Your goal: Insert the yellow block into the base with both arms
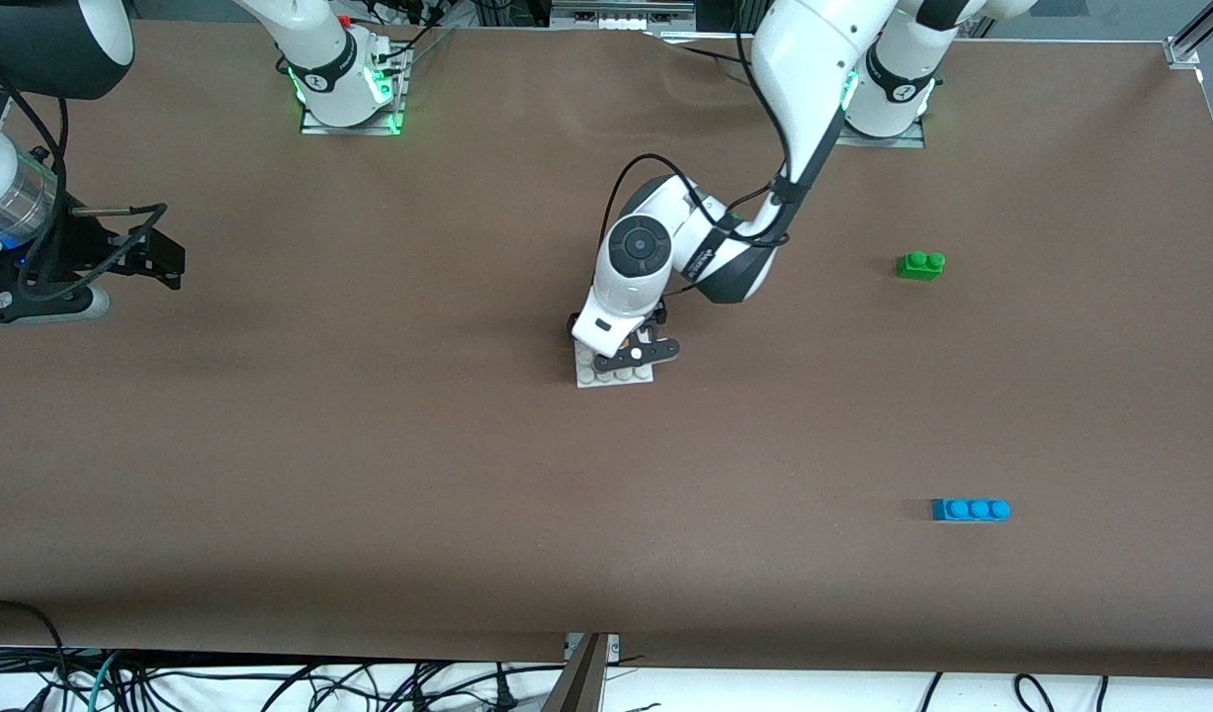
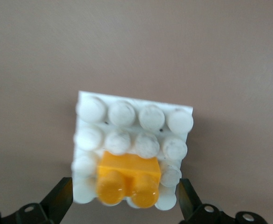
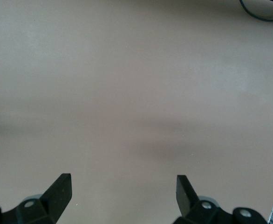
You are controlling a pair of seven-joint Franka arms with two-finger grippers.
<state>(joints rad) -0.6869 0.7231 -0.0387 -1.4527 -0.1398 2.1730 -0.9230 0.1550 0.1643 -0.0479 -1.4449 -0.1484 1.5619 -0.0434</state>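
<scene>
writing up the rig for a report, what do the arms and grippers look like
Both arms are white with dark grey joints, and black cables loop along them. The left arm has a round dark cap. The left gripper and right gripper are black, with two fingers each.

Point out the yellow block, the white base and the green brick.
yellow block (image 2: 128, 179): left wrist view, its top face and studs.
white base (image 2: 136, 116): left wrist view, a bare stud row.
green brick (image 1: 920, 265): front view, its middle.

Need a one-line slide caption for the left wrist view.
Yellow block seated on the white base, left gripper open around it.
</scene>
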